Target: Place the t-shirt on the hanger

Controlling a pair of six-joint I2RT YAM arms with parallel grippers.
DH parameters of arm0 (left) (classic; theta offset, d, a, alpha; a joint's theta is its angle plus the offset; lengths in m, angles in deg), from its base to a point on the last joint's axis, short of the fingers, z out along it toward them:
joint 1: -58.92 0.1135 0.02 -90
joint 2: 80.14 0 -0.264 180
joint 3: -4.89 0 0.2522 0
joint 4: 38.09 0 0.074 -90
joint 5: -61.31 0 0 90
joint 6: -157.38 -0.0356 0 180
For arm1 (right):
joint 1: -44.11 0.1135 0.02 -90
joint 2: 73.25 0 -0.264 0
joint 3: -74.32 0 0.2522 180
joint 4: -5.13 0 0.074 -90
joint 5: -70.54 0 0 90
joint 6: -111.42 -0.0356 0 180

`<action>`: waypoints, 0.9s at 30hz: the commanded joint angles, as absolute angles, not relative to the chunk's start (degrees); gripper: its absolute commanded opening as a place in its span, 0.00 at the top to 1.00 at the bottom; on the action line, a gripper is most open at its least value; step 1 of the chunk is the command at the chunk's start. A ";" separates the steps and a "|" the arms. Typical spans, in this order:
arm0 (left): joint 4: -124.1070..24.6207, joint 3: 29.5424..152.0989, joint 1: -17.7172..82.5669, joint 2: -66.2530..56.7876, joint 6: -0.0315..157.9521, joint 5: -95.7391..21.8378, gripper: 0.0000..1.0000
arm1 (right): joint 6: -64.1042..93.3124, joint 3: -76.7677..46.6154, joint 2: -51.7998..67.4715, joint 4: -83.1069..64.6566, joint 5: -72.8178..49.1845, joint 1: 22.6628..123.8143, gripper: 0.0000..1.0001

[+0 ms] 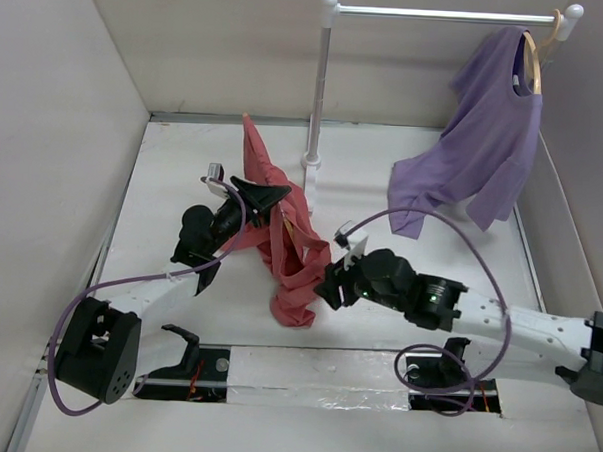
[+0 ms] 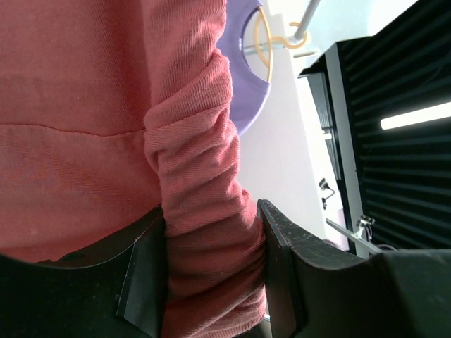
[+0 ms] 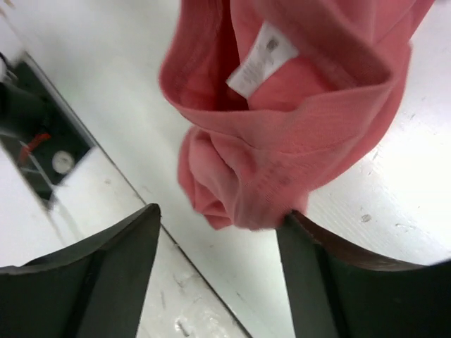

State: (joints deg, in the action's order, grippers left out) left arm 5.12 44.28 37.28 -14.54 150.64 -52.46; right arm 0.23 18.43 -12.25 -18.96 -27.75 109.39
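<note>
The coral-red t-shirt (image 1: 298,261) hangs limp above the desk's (image 1: 184,161) middle, a bunched fold pinched in the left gripper (image 1: 263,196), the right gripper (image 1: 329,285) spread beside its drooping collar (image 3: 232,116); soft, light cloth, I'd judge, best taken by the collar's seamed rim.

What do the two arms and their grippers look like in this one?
The left arm and right arm share a look: white links between chunky black joints, each trailed by a looping purple cable. The left gripper and right gripper have flat, matte black fingers.
</note>
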 commanded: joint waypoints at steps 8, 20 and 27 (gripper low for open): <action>13.46 44.93 37.65 -16.24 150.79 -57.77 1.00 | 7.09 12.13 -12.88 -13.03 -27.90 105.11 0.77; 11.35 45.02 38.18 -17.12 149.12 -59.63 1.00 | 7.89 12.04 -6.44 -9.25 -21.48 103.26 0.98; 17.65 42.91 38.18 -13.61 151.84 -61.21 1.00 | 8.06 4.68 -6.82 -7.75 -23.93 101.25 1.00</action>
